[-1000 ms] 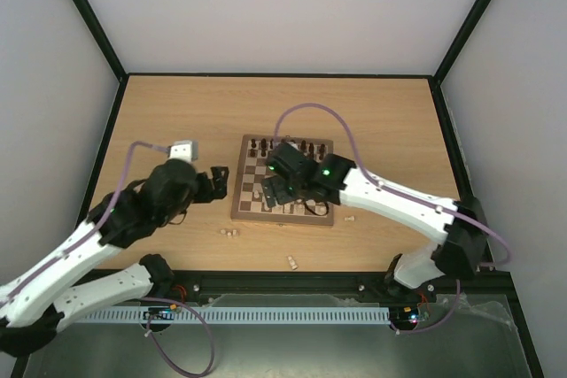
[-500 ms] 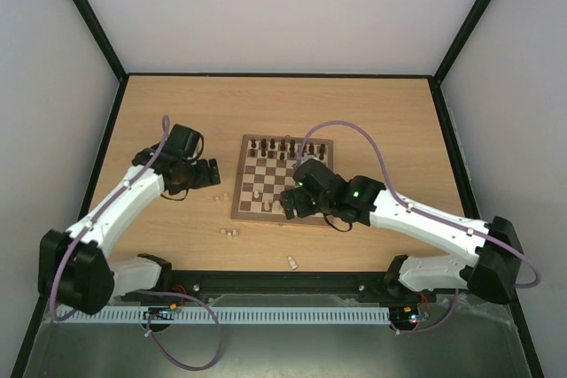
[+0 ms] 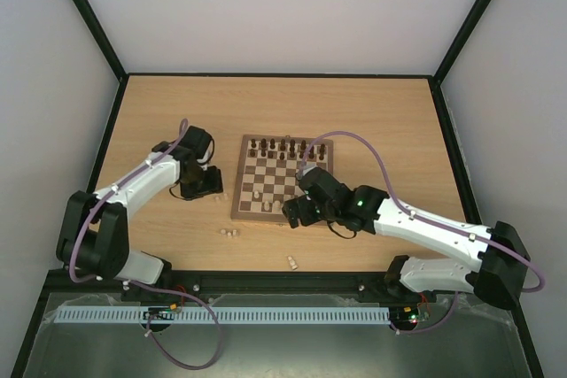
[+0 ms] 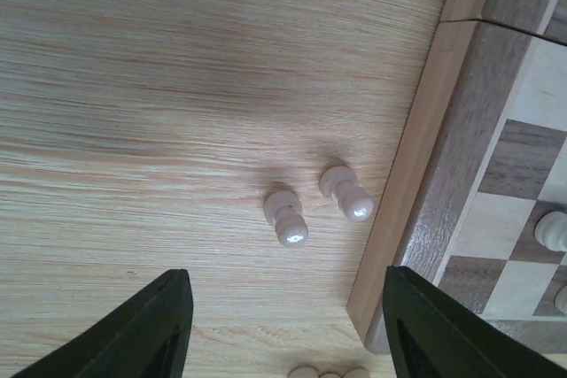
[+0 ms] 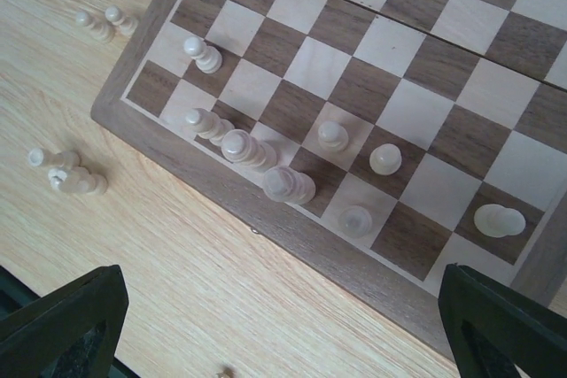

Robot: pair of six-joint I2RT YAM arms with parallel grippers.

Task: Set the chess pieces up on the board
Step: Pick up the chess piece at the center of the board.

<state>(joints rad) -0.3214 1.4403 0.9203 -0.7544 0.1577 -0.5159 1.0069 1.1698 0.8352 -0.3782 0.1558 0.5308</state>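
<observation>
The board lies mid-table, with dark pieces along its far row and several pale pieces on its near rows. My left gripper is open and empty just left of the board. In the left wrist view it hovers low over two upright pale pawns on the table beside the board's frame. My right gripper is open and empty over the board's near edge; in the right wrist view it is above the table in front of the frame.
Loose pale pieces lie on the table in front of the board and nearer the front edge. The right wrist view shows a small group left of the board. Black frame rails border the table.
My left arm has tucked in, the gripper staying beside the board's left edge. My right gripper has moved from over the board's middle back to its near edge.
</observation>
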